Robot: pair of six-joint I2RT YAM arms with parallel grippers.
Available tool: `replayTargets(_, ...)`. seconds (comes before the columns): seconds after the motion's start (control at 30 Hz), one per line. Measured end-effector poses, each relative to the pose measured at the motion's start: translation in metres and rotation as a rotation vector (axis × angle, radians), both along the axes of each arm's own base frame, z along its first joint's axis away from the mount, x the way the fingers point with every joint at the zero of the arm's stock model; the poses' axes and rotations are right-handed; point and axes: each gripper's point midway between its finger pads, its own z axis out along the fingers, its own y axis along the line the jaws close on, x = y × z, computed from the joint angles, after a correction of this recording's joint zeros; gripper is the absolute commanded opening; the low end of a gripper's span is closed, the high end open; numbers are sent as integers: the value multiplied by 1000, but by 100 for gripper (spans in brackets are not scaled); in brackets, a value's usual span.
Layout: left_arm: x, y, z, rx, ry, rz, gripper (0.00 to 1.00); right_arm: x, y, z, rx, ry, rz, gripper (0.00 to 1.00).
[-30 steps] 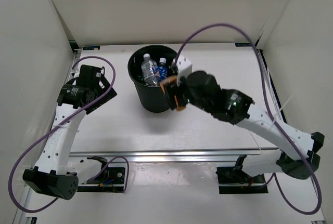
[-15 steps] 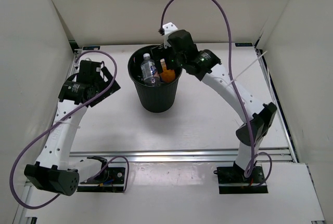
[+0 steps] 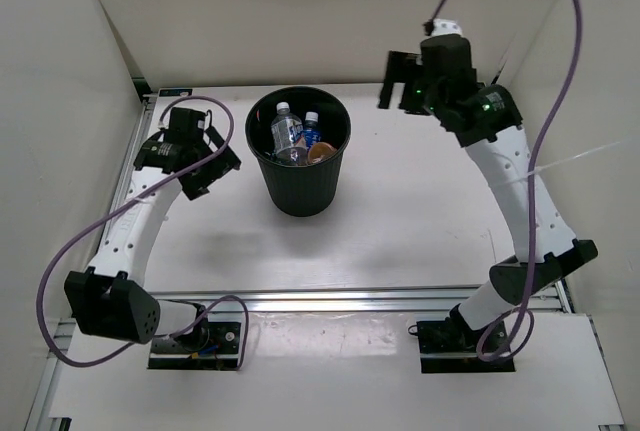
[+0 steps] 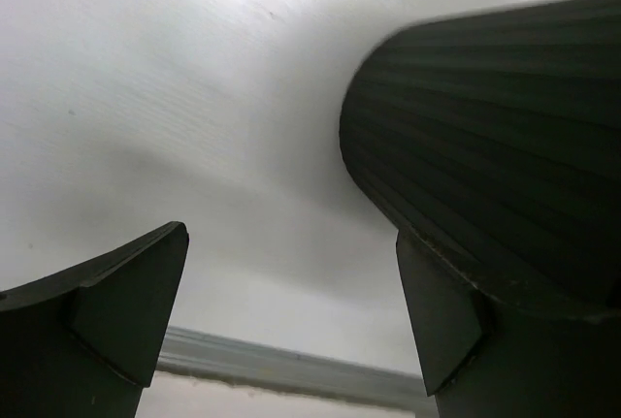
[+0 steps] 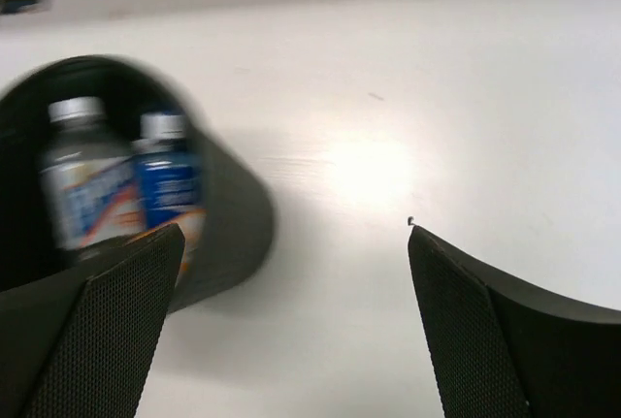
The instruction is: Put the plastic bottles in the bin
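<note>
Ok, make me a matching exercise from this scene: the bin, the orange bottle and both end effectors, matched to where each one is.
1. bin
2. orange bottle
3. left end effector
4. right end effector

A. open, right of the bin
B. lying inside the bin
C. standing on the table
D. open, close by the bin's left side

Pairs: 1-C, 2-B, 3-D, 4-A

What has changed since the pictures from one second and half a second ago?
The right tool carried the orange bottle over the bin, let it go inside, then withdrew, open, to the far right. The left tool shifted slightly toward the bin. The bin and other bottles stayed.
</note>
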Motion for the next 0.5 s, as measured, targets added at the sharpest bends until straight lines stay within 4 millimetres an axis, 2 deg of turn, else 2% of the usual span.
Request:
replayTargets(0.07,1,8,9,24,-41,44,100,6,-40,-17,-12,71,-126,100)
replayTargets(0.13,-1,24,19,60,-85,129,100,5,-73,-43,-24,152,-219,100)
replayTargets(0.2,-8,46,26,117,-116,247,100,-11,-96,-75,-44,258,-278,100)
replayTargets(0.27,-19,75,28,177,-119,409,100,-32,-101,-93,-48,326,-274,100)
replayTargets(0.3,-26,91,27,212,-110,492,100,-41,-101,-94,-44,338,-268,100)
replayTargets(0.4,-45,132,17,314,-61,693,100,-58,-104,-85,-6,306,-295,100)
replayTargets(0.5,-61,157,10,409,-28,830,100,-72,-109,-76,30,277,-309,100)
